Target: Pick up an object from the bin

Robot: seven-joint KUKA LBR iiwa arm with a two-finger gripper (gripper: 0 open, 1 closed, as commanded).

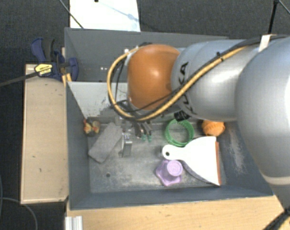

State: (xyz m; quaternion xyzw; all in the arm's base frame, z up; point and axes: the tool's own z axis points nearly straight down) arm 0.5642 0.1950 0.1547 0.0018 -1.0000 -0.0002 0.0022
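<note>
Grey block (104, 145) lies in the bin (130, 178); the tool (127, 145) hangs just right of it, clenched or released I cannot tell. A green ring (179, 132) sits farther right of the block.

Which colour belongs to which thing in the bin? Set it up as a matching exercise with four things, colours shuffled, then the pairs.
Things:
1. ring
2. scraper
3. block
4. cap

Colours:
A. purple
B. grey
C. green
D. white

Pairs: 1-C, 2-D, 3-B, 4-A
</note>
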